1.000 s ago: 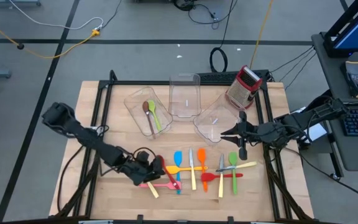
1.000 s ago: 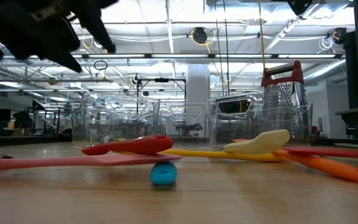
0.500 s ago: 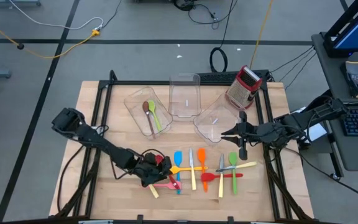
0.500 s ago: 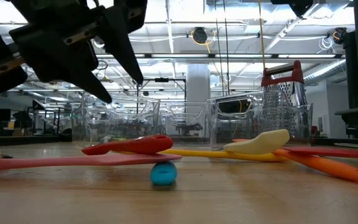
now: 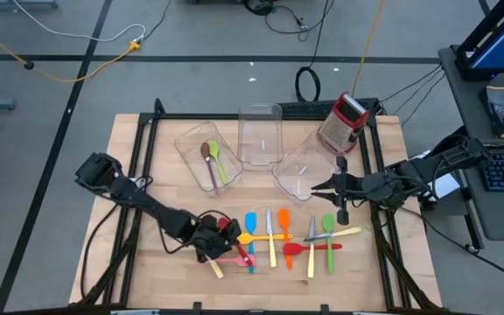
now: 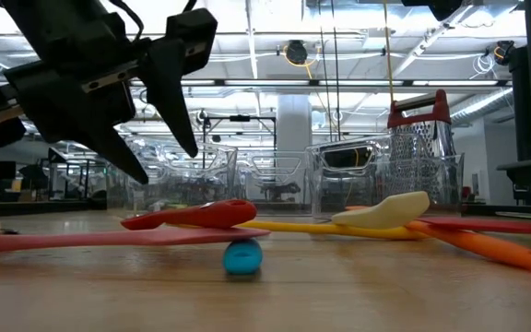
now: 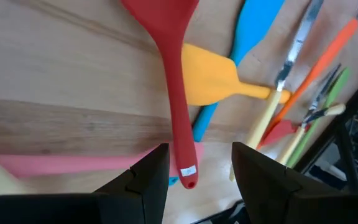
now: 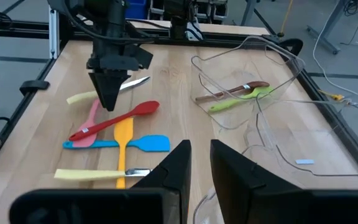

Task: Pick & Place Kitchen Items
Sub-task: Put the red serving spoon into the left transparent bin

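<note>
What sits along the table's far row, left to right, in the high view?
left clear bin → middle clear bin → right clear bin → red-and-silver box grater

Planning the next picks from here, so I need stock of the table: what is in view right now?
clear bins: three, clear, far side of table
spoons in left bin: two, brown and green
box grater: one, red and silver, far right
red spoon: one, near row
spatulas: six, pink, blue, yellow, orange, red, green, near row
cutlery: at least three, cream-handled, among the spatulas
left gripper: open, above the red spoon's handle
right gripper: beside the right bin, holding nothing
</note>
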Robot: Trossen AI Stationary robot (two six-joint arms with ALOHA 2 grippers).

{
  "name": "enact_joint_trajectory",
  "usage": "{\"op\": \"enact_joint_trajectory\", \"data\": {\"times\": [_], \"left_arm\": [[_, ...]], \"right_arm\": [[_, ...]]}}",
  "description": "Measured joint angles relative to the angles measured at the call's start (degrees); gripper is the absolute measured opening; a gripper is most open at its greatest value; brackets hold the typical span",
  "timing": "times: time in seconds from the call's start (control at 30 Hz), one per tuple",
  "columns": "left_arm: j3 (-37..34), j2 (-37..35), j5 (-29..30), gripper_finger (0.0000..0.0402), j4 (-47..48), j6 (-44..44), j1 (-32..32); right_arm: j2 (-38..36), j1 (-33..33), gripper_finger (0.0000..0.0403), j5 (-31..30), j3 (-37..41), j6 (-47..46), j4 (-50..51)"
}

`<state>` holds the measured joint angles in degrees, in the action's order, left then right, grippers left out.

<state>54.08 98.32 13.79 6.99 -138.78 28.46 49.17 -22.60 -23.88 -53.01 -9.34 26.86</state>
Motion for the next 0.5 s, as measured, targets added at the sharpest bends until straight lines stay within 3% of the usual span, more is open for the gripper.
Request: {"op": "enact_joint_trajectory", "data": {"times": [0.5], "left_arm": [[0.0, 0.02, -1.85, 0.0177, 2.63, 0.72, -1.87]], "right_arm": [[0.0, 0.01, 0.0051, -0.02, 0.0, 0.0, -0.01]]}}
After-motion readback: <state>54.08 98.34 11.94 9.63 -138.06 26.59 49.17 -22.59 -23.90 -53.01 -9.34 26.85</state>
